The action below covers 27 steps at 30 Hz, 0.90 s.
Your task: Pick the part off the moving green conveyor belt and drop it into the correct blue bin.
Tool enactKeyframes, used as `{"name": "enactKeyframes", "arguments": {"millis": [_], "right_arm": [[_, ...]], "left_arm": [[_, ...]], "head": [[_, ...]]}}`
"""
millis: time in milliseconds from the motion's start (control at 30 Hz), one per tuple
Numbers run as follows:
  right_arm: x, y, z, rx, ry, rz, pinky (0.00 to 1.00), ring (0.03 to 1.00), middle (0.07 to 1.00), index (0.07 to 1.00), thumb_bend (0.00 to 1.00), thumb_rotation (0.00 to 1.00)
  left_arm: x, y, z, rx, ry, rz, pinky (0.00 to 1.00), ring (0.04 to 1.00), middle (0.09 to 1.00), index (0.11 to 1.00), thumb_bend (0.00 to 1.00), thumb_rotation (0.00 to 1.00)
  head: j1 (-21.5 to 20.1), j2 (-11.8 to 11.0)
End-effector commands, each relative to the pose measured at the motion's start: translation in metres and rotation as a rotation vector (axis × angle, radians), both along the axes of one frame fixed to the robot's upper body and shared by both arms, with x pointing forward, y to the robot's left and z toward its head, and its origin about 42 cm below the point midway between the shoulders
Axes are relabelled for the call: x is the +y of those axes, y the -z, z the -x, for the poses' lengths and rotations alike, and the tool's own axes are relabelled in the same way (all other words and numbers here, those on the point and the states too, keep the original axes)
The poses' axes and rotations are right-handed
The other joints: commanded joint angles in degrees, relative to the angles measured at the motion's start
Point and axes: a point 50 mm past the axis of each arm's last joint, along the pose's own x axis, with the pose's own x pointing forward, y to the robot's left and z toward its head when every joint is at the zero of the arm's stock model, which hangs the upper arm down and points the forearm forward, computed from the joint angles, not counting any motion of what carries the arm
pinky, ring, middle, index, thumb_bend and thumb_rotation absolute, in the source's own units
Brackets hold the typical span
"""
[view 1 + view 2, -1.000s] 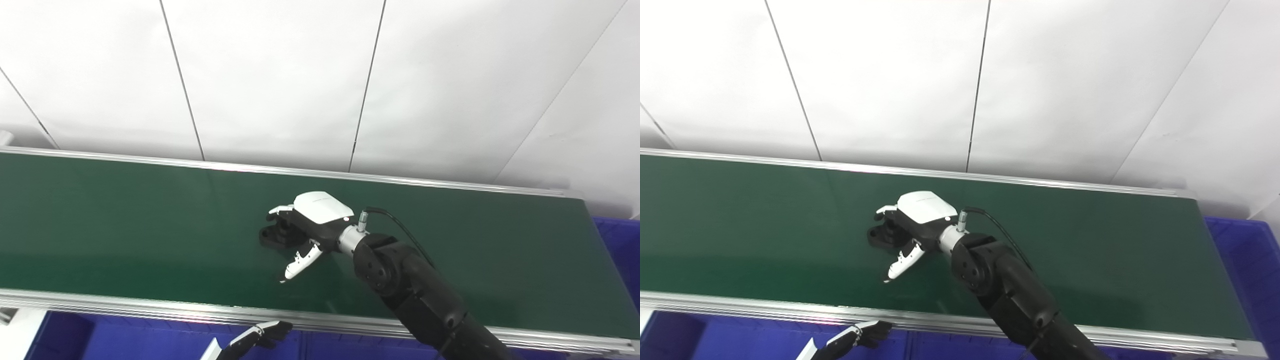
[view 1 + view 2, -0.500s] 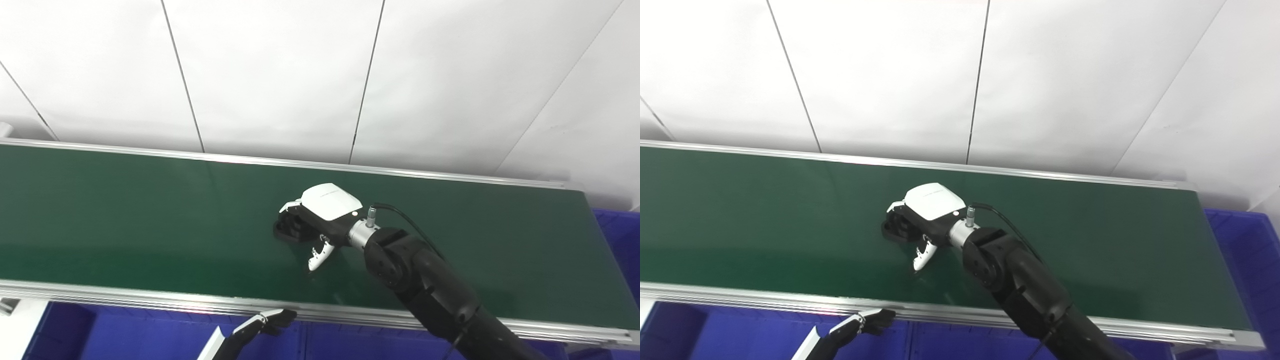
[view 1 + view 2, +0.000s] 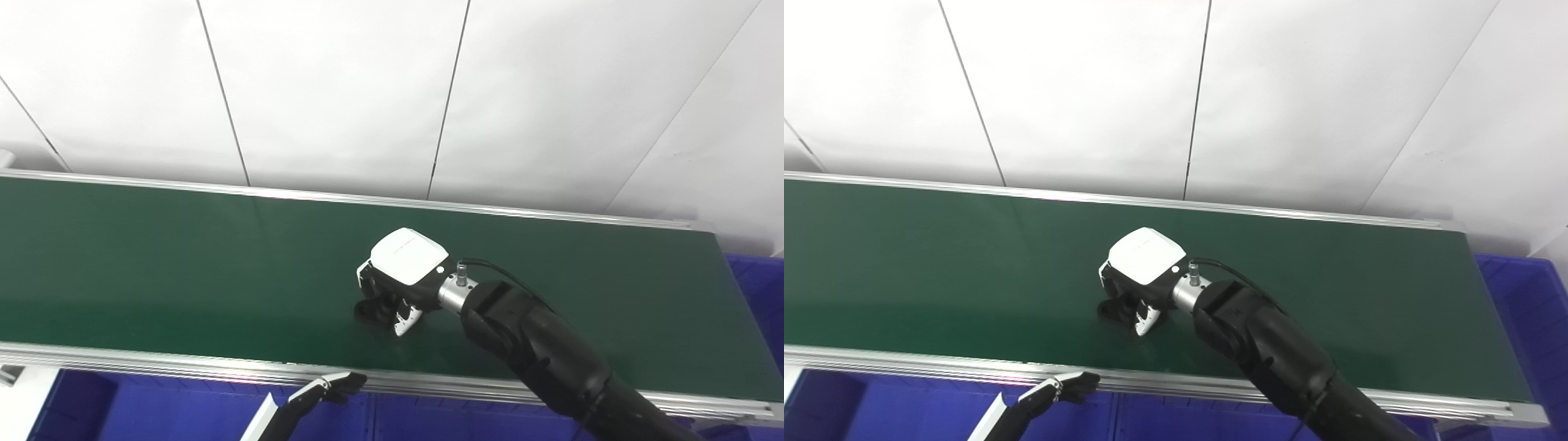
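Observation:
A small black part (image 3: 375, 311) sits on the green conveyor belt (image 3: 153, 263), also seen in the right eye view (image 3: 1115, 312). My right hand (image 3: 401, 275) has its fingers and thumb closed around the part, with most of the part hidden under the white back of the hand. The part still looks to be touching the belt. My left hand (image 3: 324, 392) is low at the picture's bottom edge, below the belt's near rail, with its fingers and part of its white back showing; it holds nothing I can see.
Blue bins run below the belt's near rail (image 3: 153, 410) and stand past its right end (image 3: 756, 294). The aluminium rails (image 3: 184, 364) border the belt. A white panelled wall is behind.
My right hand has closed its fingers and thumb around the black part and shifted right and toward the near rail with it. The left hand has barely moved. The camera tilted slightly.

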Motion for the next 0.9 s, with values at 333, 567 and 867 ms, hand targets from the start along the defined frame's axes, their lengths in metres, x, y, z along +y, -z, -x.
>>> {"name": "enactKeyframes", "arguments": {"millis": [333, 567, 867], "right_arm": [[0.0, -0.018, 0.005, -0.054, -0.023, -0.153, 0.27, 0.358, 0.482, 0.535, 0.51, 0.0], [-0.009, -0.059, 0.015, -0.105, -0.005, -0.25, 0.26, 0.444, 0.483, 0.489, 0.52, 0.0], [-0.034, -0.093, 0.038, -0.118, 0.056, -0.287, 0.26, 0.448, 0.516, 0.461, 0.52, 0.0]], "left_arm": [[-0.001, -0.006, -0.001, -0.026, 0.013, 0.021, 0.7, 0.753, 0.792, 0.771, 0.64, 0.34], [-0.002, -0.006, -0.004, -0.024, 0.016, 0.027, 0.7, 0.752, 0.788, 0.765, 0.63, 0.31], [-0.001, -0.007, -0.005, -0.018, 0.014, 0.034, 0.68, 0.75, 0.788, 0.769, 0.63, 0.32]], "head": [[0.01, -0.57], [-0.58, -0.39], [-1.28, 0.18]]}}
